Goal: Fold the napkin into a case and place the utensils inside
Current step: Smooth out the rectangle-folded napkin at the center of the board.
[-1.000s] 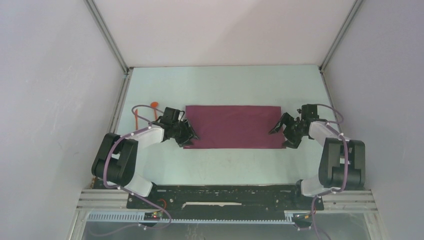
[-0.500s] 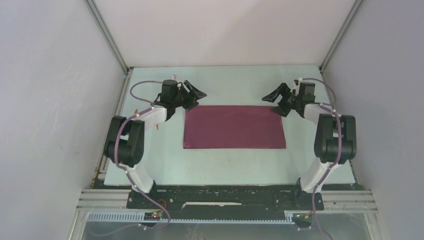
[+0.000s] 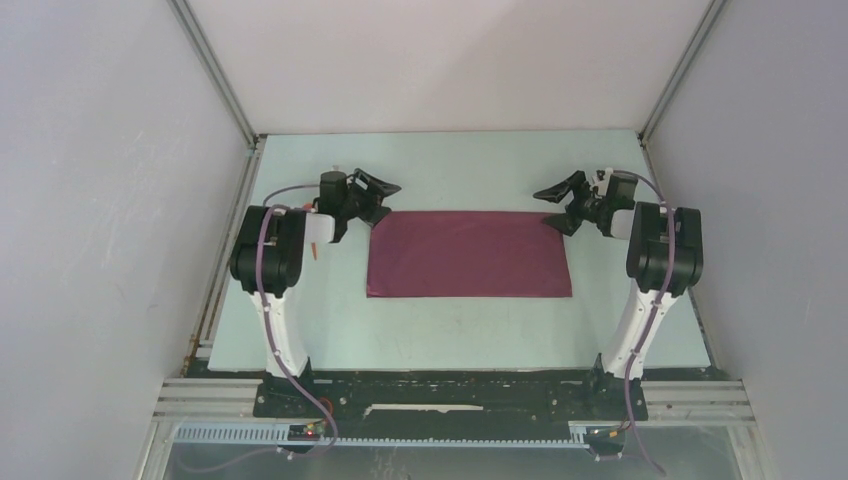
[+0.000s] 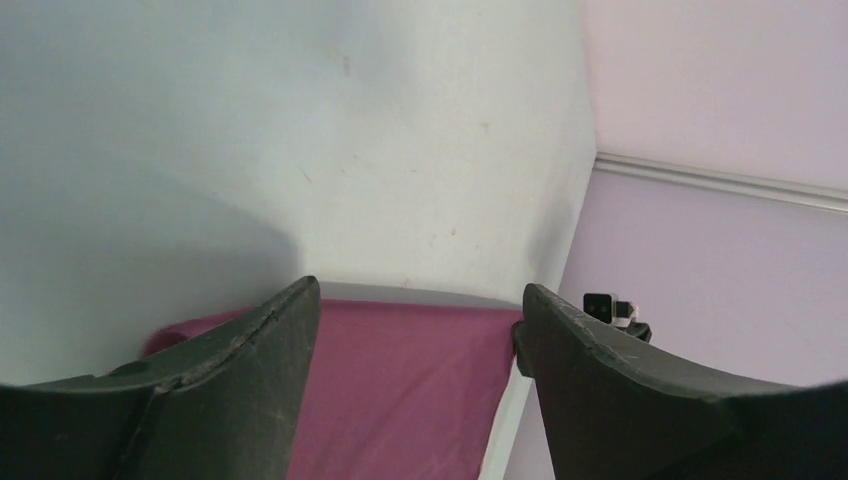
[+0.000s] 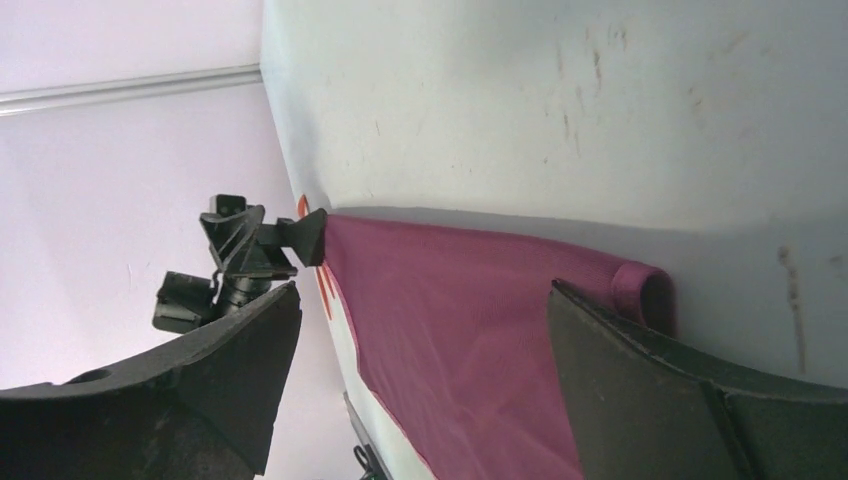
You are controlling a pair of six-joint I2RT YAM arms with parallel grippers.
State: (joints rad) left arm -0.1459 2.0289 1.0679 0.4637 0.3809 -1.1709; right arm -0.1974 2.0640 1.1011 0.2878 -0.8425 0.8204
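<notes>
The napkin point(image 3: 468, 253) lies flat on the desk point(image 3: 450, 330) as a wide rectangle, not yet a narrow case. The left fingers point(image 3: 375, 182) and right fingers point(image 3: 560, 187) stand apart and empty at its two far corners. I think each pair should pinch all the layers at its corner. Then both should carry the far edge toward the near edge evenly. The orange utensils point(image 3: 314, 250) wait left of the napkin.

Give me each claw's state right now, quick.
Left claw: open, holding nothing, at the far left corner of the napkin.
Right claw: open, holding nothing, at the napkin's far right corner.
</notes>
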